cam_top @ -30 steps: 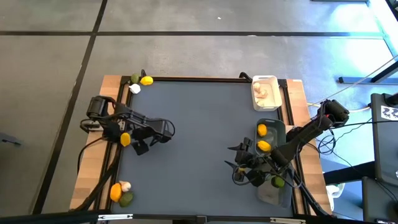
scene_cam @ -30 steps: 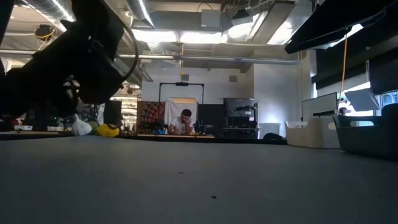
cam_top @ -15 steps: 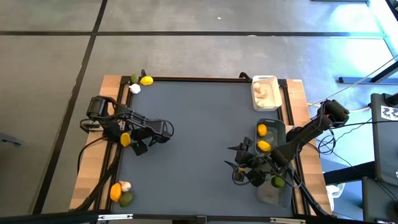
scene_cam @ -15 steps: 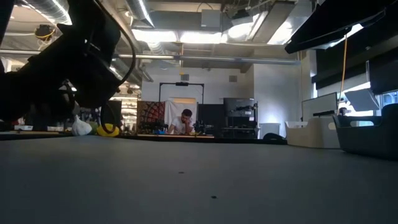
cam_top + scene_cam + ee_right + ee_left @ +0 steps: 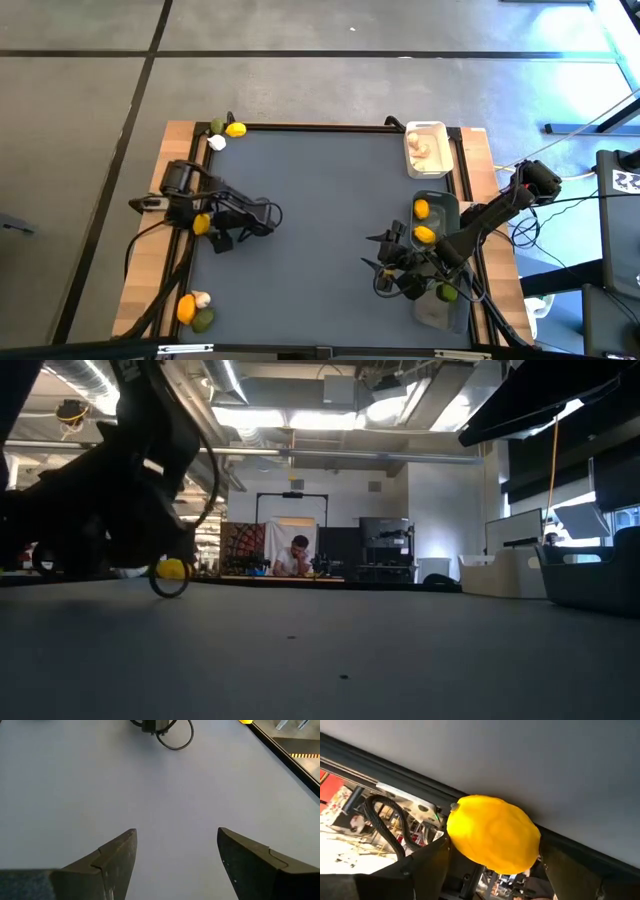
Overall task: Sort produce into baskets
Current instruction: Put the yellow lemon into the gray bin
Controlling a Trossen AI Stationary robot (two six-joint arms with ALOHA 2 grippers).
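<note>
Left gripper [image 5: 203,226], at the left edge of the dark mat [image 5: 320,220], open around a yellow lemon [image 5: 492,840], one dark finger [image 5: 427,865] on each flank of the fruit; same lemon seen as a yellow spot [image 5: 202,224] from above. Right gripper [image 5: 175,850], jaws parted and holding nothing, poised over bare mat just beside the baskets on the right edge.

Baskets in a column along the right edge: white basket [image 5: 443,150] at the far end with pale garlic bulbs [image 5: 423,150]; dark basket [image 5: 446,205] in the middle with two lemons [image 5: 423,222]; translucent basket [image 5: 440,312] nearest, holding a green lime [image 5: 447,292].

Unsorted produce at the left corners: far group [image 5: 222,133] of one lime, one lemon, one garlic bulb on the wooden border [image 5: 140,290]; near group [image 5: 195,309] of one lemon, one garlic bulb, one lime.

Background, low view: seated person [image 5: 295,557] at a bench, well beyond the table.
</note>
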